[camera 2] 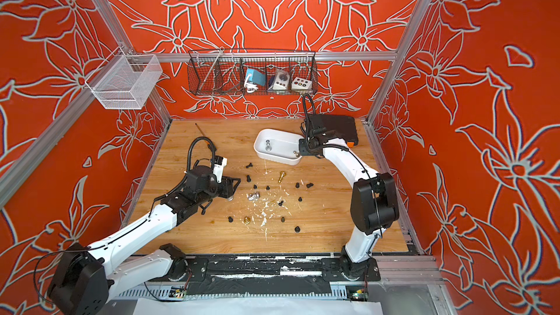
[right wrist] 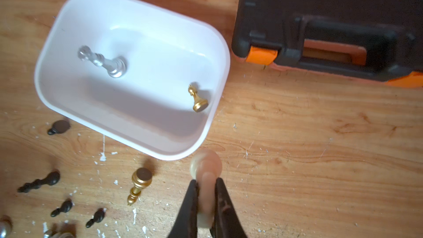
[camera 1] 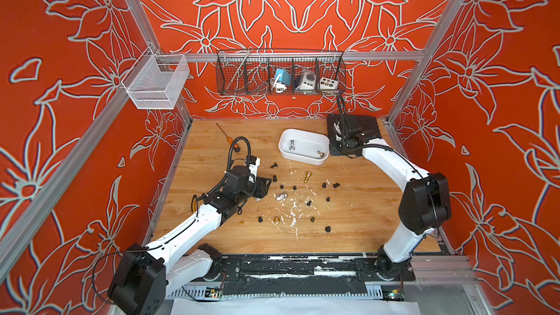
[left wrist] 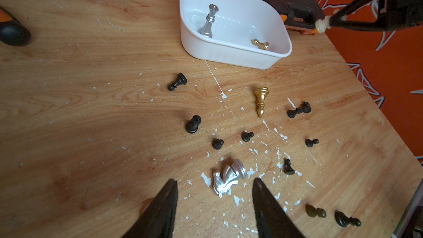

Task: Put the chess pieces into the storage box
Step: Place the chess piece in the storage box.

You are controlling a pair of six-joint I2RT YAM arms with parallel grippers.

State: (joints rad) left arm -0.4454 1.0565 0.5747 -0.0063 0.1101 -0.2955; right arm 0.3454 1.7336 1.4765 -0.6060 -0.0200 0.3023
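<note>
While the right jaws are clenched on the narrow stem of the cream-coloured plastic chess piece (right wrist: pixel 206 163), its round base leading beyond their tips, the white rounded-corner plastic storage box (right wrist: pixel 148 111) lies just ahead of them. In the right wrist view the base overlaps the box's nearest corner rim, so the piece hangs at the edge, not yet over the floor. Its long axis runs along the jaws, pointing toward the box. I judge the coming move to be a short carry inward over the rim before letting go, and the right arm is plainly the nearer one.

2 pieces are already in the box: a tall silver queen (right wrist: pixel 103 62) that appears to stand upright, and a small gold pawn (right wrist: pixel 198 99) on its side near that corner.

The left jaws stand apart, grasping nothing, on either side of a silver knight (left wrist: pixel 229 177). It lies flat on the wooden counter (left wrist: pixel 91 88) among small black pawns (left wrist: pixel 193 124) and a toppled gold bishop (left wrist: pixel 261 100), well apart from the box.

The cream piece is blurred and its head is hidden between the jaws. How high it hangs above the rim is hard to tell. In both top views the right arm's black wrist hides the piece. A black toolcase with orange latches (right wrist: pixel 320 19) sits just beside the box.
</note>
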